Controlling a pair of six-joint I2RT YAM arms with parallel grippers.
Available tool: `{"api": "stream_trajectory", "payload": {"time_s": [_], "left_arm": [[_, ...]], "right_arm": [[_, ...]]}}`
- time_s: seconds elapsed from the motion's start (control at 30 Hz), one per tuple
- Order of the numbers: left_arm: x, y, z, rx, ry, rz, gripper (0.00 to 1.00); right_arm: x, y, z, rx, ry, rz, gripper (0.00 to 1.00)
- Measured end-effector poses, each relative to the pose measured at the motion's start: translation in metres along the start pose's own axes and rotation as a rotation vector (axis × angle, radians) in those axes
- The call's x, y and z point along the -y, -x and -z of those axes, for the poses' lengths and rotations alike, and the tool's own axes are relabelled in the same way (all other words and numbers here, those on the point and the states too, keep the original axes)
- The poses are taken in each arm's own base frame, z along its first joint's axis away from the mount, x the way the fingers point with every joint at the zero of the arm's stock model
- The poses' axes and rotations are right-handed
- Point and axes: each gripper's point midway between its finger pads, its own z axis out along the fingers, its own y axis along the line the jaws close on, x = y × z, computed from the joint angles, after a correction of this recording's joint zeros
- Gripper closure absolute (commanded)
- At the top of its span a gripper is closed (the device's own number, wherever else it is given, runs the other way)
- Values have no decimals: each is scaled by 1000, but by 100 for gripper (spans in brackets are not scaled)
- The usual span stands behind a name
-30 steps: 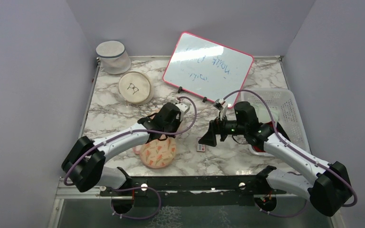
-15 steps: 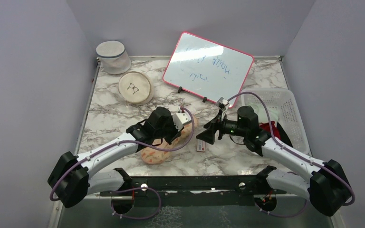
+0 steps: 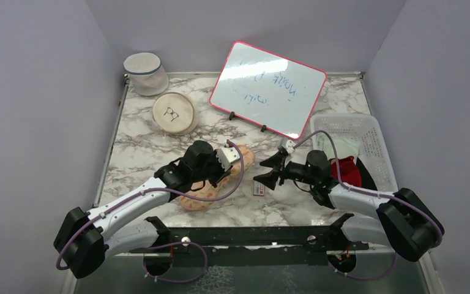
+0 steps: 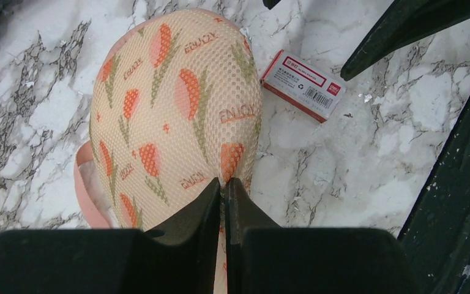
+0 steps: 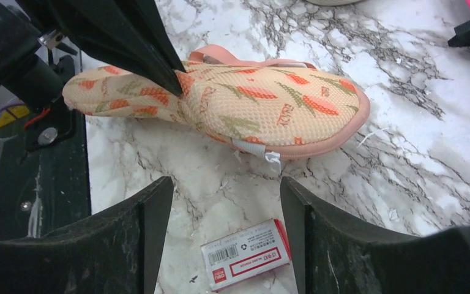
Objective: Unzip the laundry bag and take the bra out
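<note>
My left pincer (image 4: 223,184), arm stretched low, pinches the laundry bag (image 4: 177,110); my right pincer (image 5: 223,184) gapes wide just beside it.

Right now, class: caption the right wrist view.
Open right gripper frames a small red-white box; left gripper pinches the mesh laundry bag beyond.

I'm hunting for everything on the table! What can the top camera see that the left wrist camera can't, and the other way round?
Only the top view shows the whole whiteboard, the white basket holding a red cloth, the round disc and the mesh cylinder. Only the left wrist view shows, close up, the left pincer shut on the laundry bag, the bag's printed netting, and the barcode on the small box. Both show the bag, the box and the marble table.
</note>
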Motion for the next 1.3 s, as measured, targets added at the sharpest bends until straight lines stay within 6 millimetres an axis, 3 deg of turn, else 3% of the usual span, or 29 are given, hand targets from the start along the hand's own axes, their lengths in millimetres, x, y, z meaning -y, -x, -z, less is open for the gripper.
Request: {"api": "stream_trajectory", "payload": {"time_s": [0.23, 0.43, 0.6, 0.73, 0.9, 1.13, 1.2, 1.3], "left_arm": [[0, 5, 6, 32, 8, -7, 100], [1, 8, 11, 53, 12, -12, 100], [2, 9, 11, 56, 2, -11, 100], [5, 9, 11, 58, -11, -10, 100], [7, 10, 11, 62, -25, -10, 100], [9, 10, 11, 64, -34, -11, 100], [10, 11, 11, 66, -36, -12, 100], [10, 13, 13, 74, -36, -14, 100]], "right_arm": [[3, -13, -3, 58, 21, 81, 42], [6, -8, -12, 119, 41, 115, 49], [6, -17, -21, 132, 77, 82, 52], [8, -26, -27, 140, 83, 26, 60], [7, -43, -29, 97, 89, -53, 53], [6, -48, -26, 86, 78, -92, 44], [3, -40, -23, 104, 78, -74, 42], [0, -12, -19, 170, 79, -1, 42]]}}
